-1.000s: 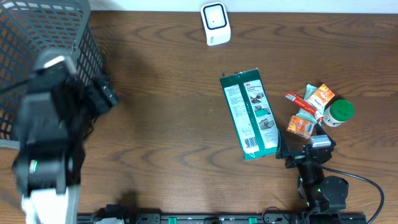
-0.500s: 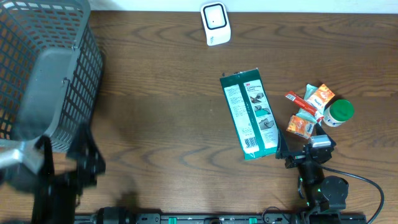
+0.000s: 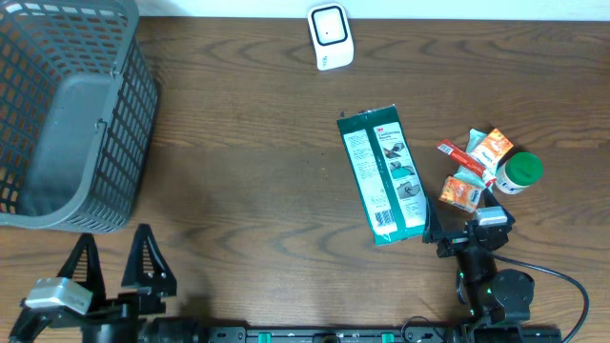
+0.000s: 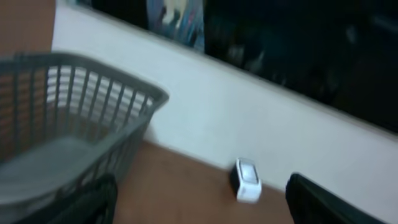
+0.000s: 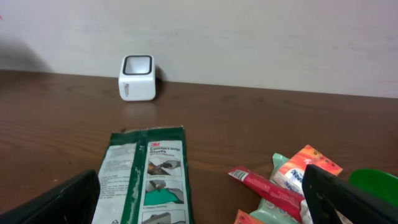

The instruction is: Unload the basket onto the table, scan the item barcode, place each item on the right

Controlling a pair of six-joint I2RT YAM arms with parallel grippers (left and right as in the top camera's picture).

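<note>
Both sets of jaws are spread wide and empty: the left gripper (image 3: 114,270) sits at seven o'clock on the table (image 3: 248,171), the right gripper (image 3: 459,227) at five. The green packet (image 3: 383,176) lies flat at the right gripper's eleven o'clock, with the white scanner (image 3: 329,36) at the table's twelve.

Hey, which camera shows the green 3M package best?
The overhead view: the whole green package lies flat there, printed side up. The right wrist view shows only its far end at a low angle, cut off by the frame's bottom edge. The left wrist view does not show it.
</note>
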